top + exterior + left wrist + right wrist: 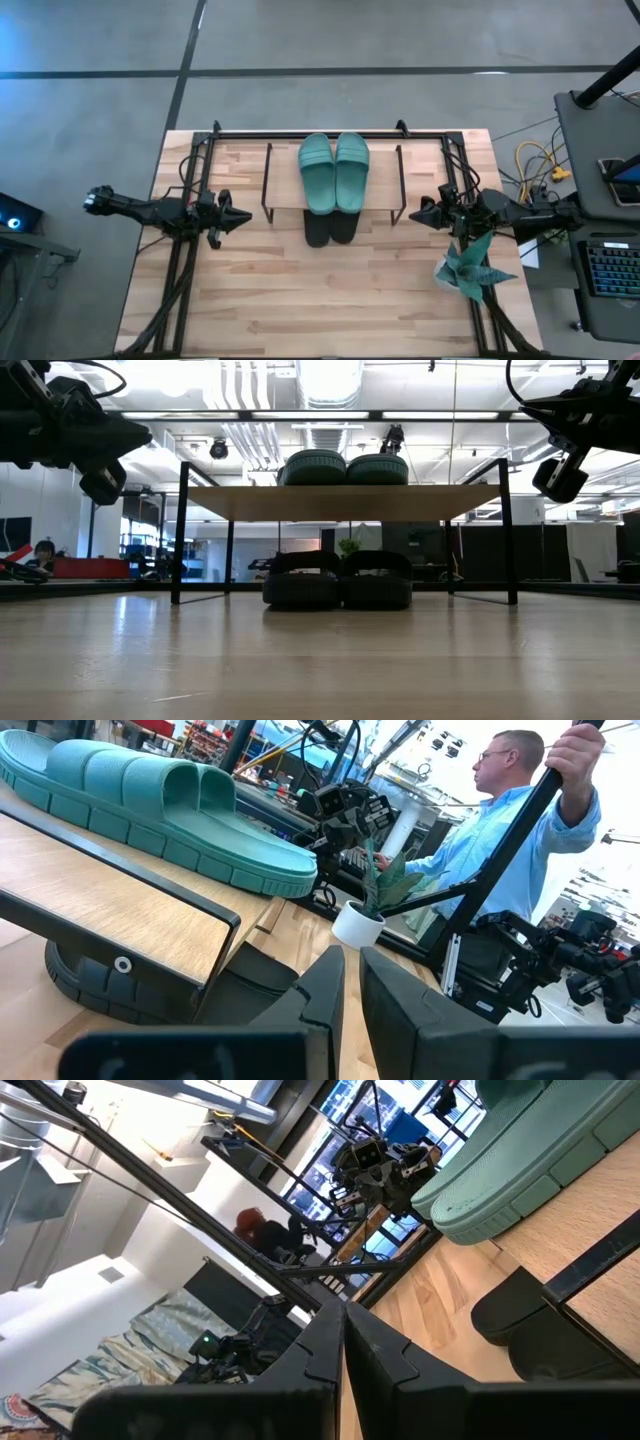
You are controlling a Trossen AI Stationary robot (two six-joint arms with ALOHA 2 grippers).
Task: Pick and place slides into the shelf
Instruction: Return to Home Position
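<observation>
The shelf (285, 180) stands at the table's far middle. Two teal slides (335, 172) lie side by side on its wooden top board (340, 502). Two black slides (338, 582) sit on the table beneath the board, with their ends poking out toward the near edge (330, 230). My left gripper (245, 214) hovers shut, left of the shelf and above the table, pointing at it. My right gripper (414, 213) hovers shut on the shelf's right side, pointing back toward it. In the left wrist view a teal slide (150, 800) rests on the board above a black one (90, 985).
A green spiky plant in a white pot (470, 265) stands on the table close under the right arm. A large black frame (190, 250) runs along the table's sides. A person in a light blue shirt (500, 820) stands beyond the right edge, holding a black pole. Bare wood lies toward the near edge.
</observation>
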